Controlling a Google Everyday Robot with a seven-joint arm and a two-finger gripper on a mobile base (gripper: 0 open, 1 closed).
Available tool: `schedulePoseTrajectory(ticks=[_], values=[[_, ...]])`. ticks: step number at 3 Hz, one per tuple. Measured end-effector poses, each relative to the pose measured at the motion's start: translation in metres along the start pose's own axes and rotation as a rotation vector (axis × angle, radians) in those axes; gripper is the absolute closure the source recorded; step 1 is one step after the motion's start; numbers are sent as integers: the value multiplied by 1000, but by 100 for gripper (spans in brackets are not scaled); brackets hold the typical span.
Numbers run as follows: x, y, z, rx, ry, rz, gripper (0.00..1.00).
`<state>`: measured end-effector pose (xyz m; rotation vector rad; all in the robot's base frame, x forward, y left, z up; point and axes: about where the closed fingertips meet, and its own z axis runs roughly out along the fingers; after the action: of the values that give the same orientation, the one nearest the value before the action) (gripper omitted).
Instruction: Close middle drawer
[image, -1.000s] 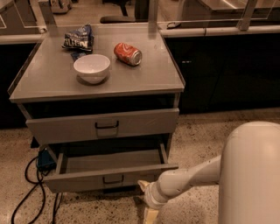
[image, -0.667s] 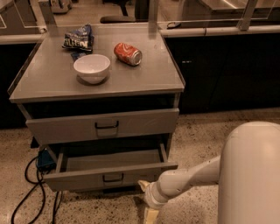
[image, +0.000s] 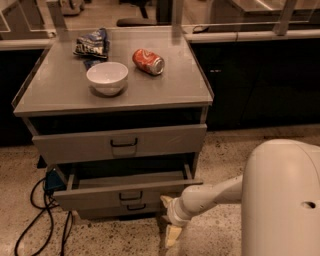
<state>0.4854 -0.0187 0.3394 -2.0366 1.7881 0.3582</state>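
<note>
The middle drawer (image: 100, 194) stands pulled out of the cabinet (image: 165, 92), so closing is not yet done; the gripper (image: 170, 220) sits low, just beside the drawer's right front corner, open and holding nothing, and the full inward push remains.

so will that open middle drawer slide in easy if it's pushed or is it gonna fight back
It probably slides straight: the middle drawer looks like rigid metal. Nothing shows in its tray, so it is likely light. The gripper sits low beside one front corner; an off-centre push there might skew it slightly.
</note>
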Motion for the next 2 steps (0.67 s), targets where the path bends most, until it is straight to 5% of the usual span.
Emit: schedulePoseTrajectory(ticks=[1, 2], values=[[1, -50, 3, 53, 20, -4, 0], [0, -49, 3, 53, 20, -4, 0]])
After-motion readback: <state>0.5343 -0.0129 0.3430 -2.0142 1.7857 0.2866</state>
